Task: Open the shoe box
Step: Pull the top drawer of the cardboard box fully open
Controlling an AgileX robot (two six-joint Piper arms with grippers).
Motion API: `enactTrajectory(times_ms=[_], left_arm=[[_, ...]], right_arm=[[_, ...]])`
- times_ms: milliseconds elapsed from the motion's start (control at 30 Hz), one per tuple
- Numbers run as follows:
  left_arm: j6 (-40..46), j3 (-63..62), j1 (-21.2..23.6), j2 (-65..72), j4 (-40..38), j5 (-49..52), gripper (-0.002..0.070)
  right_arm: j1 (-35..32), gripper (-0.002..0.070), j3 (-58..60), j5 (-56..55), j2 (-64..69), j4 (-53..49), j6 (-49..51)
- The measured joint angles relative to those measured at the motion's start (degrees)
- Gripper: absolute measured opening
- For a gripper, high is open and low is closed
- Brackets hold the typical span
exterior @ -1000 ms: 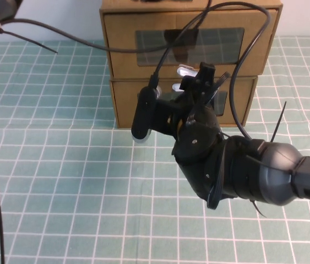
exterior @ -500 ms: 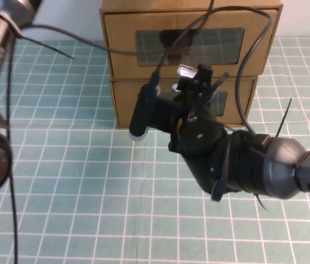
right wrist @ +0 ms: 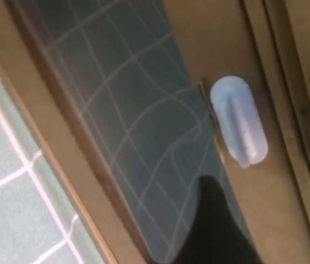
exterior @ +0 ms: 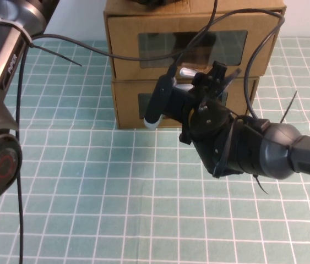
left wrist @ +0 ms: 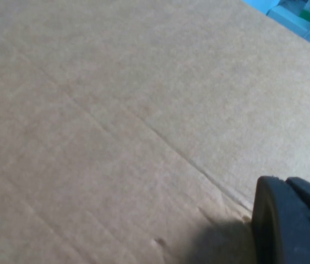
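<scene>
right gripper (exterior: 222,76) open and empty, nosed up to the front of the stacked shoe boxes (exterior: 127,104) at the table's (exterior: 61,165) far side, pale pull tab (right wrist: 238,121) straight ahead, just clear of its jaws; left gripper (left wrist: 288,220) over the top lid (left wrist: 116,110), grip state can't tell, so the right arm's nearer.

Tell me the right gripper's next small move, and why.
Probably ease the right gripper forward until its open jaws straddle the translucent handle on the lower shoe box, then close: the handle lies just ahead, not yet gripped. The left gripper is over the top of the upper shoe box.
</scene>
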Motion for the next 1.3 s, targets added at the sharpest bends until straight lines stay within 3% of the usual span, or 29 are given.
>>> enactTrajectory(times_ms=[467,733,1300], left_arm=[[0.0,0.0,0.0,0.1,-0.2,-0.2,-0.0005],[0.0,0.0,0.0,0.2,-0.4,-0.2,-0.0005],[0.0,0.0,0.1,0.2,-1.0,-0.2,-0.0005]], right_arm=[[0.6,0.0386,-1.8,0.5,0.4,1.9,0.0],[2.7,0.0425,-1.7,2.5,-4.5,-0.1,-3.6],[-3.0,0.0434,-1.6,-5.6,-1.4,-0.9,-4.1]])
